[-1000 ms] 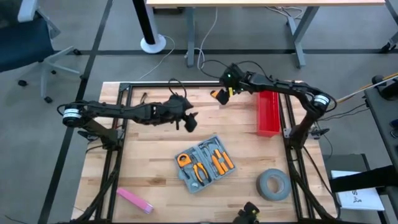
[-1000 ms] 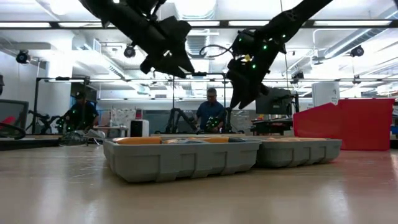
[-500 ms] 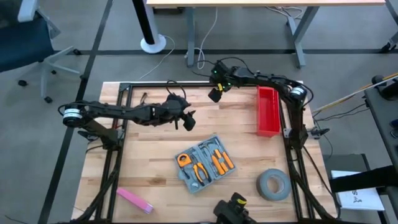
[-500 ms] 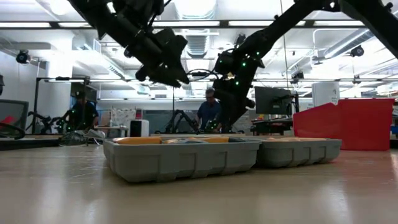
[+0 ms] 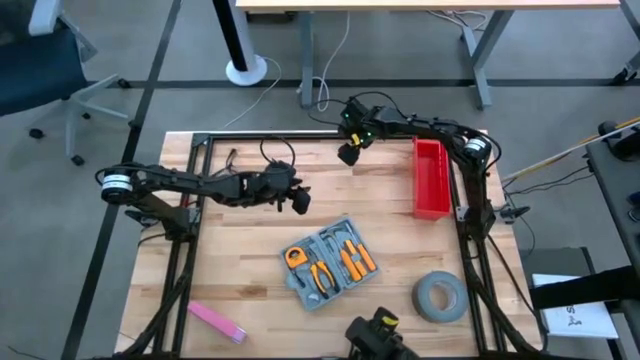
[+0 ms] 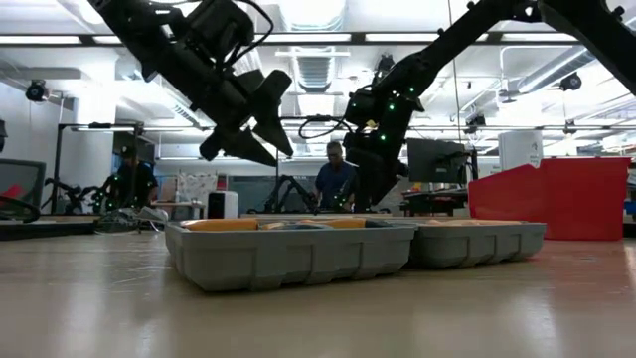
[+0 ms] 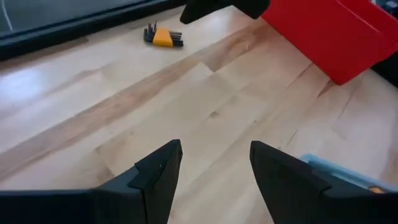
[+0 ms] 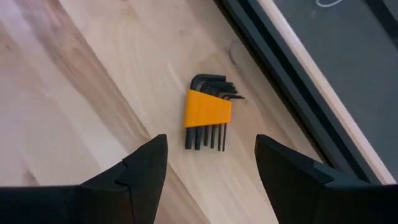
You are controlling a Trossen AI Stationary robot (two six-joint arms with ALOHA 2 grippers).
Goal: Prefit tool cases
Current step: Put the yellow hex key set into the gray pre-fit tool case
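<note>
Tool case (image 5: pixel 329 264) lies open on table centre, tilted diagonally, pliers and drivers seated in recesses.

Hex key set (image 8: pixel 208 116) in orange holder lies near table's far edge, well apart from case.

Right gripper (image 8: pixel 211 163) hovers directly above hex key set, fingers spread, empty; keys point toward gripper.

Left gripper (image 7: pixel 214 163) over bare wood between, released, empty, nearer case.

Judgement: right arm better placed to fetch keys.

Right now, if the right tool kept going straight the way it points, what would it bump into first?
Most likely the orange hex key set. It lies on the wooden table, framed between the right tool's open fingers. Depth is hard to judge, but nothing shows in between.
</note>
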